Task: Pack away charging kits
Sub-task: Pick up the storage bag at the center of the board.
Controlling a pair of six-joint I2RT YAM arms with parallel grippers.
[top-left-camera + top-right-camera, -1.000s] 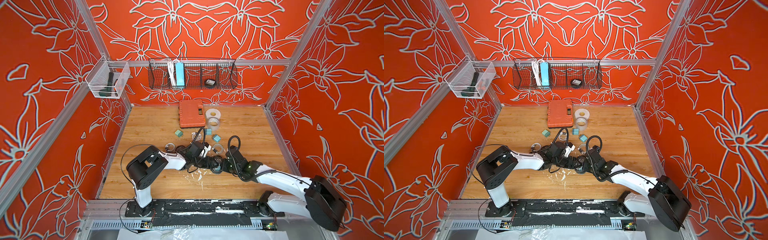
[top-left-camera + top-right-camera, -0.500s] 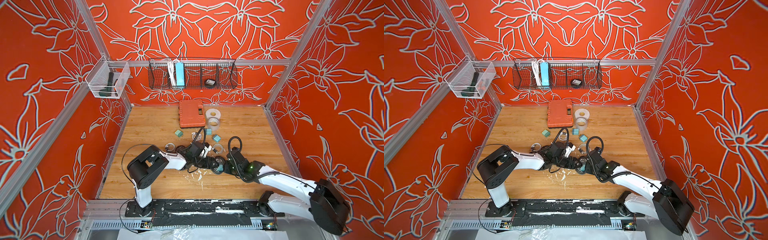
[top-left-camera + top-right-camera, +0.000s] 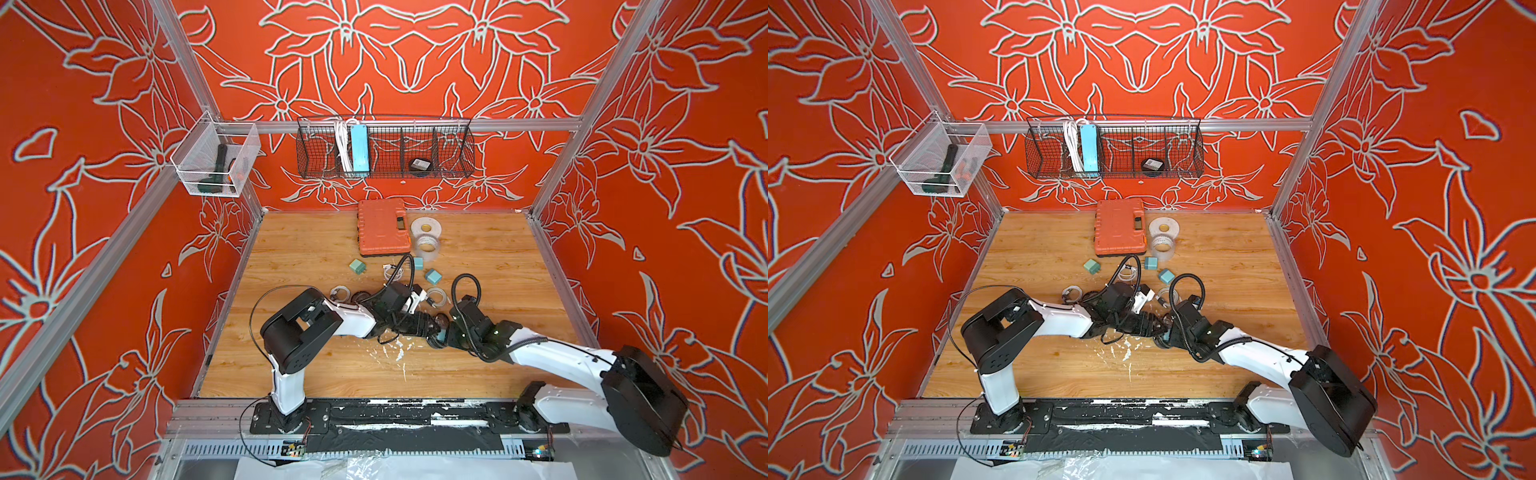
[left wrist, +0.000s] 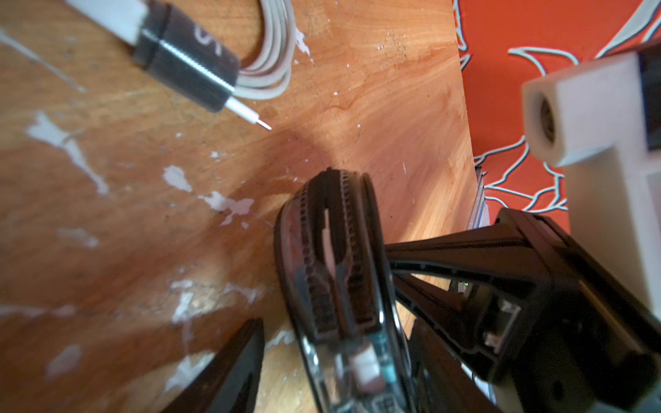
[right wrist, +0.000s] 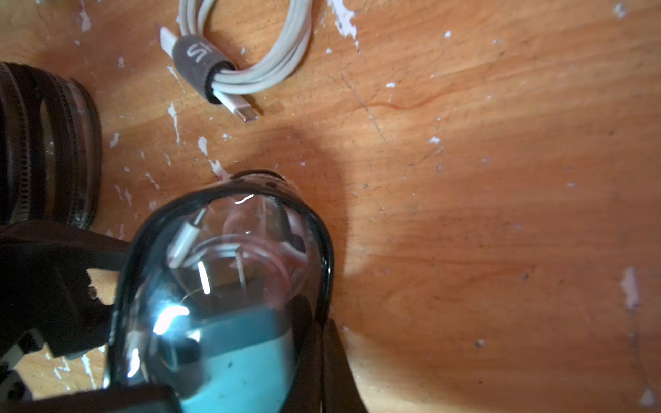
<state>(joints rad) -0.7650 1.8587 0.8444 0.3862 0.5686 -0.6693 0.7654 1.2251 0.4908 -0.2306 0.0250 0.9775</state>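
Observation:
A black-rimmed clear-faced pouch (image 5: 229, 286) hangs just above the table, holding a teal plug (image 5: 243, 357) and a white cable. My right gripper (image 5: 323, 332) is shut on its rim. In the left wrist view the pouch (image 4: 336, 257) stands zipper-edge on between the jaws of my left gripper (image 4: 336, 321), which is open, with a gap of wood beside one finger (image 4: 239, 364). Both grippers meet at mid-table (image 3: 436, 330). Three teal plugs (image 3: 357, 266) (image 3: 417, 262) (image 3: 433, 275) and coiled cables (image 3: 436, 296) (image 5: 250, 60) lie loose. Another pouch (image 5: 46, 143) lies nearby.
An orange case (image 3: 383, 226) and two tape rolls (image 3: 426, 227) sit at the back. A wire basket (image 3: 453, 145) on the back wall holds a light-blue power strip (image 3: 359, 147). A white mesh bin (image 3: 216, 166) hangs at the back left.
My right gripper has closed on the pouch rim, and its arm has shifted slightly. The left arm has barely moved.

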